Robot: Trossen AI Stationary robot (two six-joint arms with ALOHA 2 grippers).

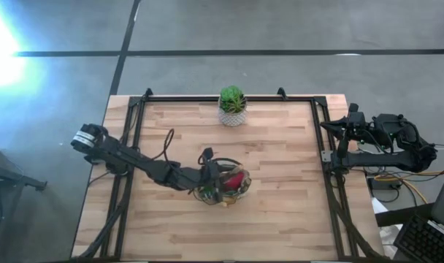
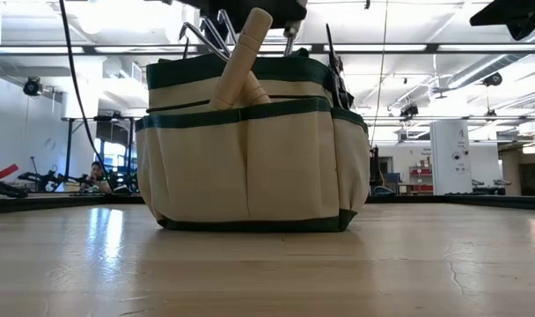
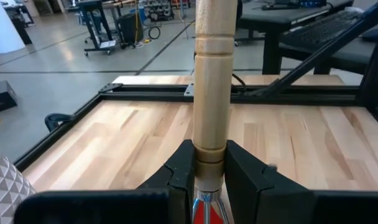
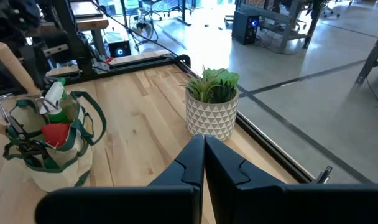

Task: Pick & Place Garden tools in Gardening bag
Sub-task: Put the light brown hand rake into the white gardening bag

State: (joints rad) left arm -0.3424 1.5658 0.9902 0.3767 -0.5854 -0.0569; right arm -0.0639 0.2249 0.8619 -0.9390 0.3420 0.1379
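The beige gardening bag (image 1: 226, 184) with green trim stands mid-table. In the right wrist view it holds a green spray bottle (image 4: 59, 107), a red item (image 4: 55, 134) and dark shears (image 4: 21, 148). My left gripper (image 1: 207, 175) hangs over the bag's left side, shut on a wooden-handled garden tool (image 3: 211, 93). That tool's handle (image 4: 12, 62) rises above the bag. Another wooden handle (image 2: 241, 57) leans out of the bag's near side; whether it is the held one, I cannot tell. My right gripper (image 4: 204, 149) is shut on nothing, parked at the table's right edge (image 1: 337, 128). My left gripper pinches the tool's wooden handle at its narrow neck (image 3: 209, 163), just above the metal part, between its two fingers (image 3: 181, 171). The fingers come about level from the table's left and lie across the handle. The handle stands up above them, and the start of the metal end shows just below.
A green plant in a white patterned pot (image 1: 232, 108) stands at the middle of the far edge. Black frame rails (image 3: 239, 92) run along the table's edges. Bare wood lies open near, left and right of the bag.
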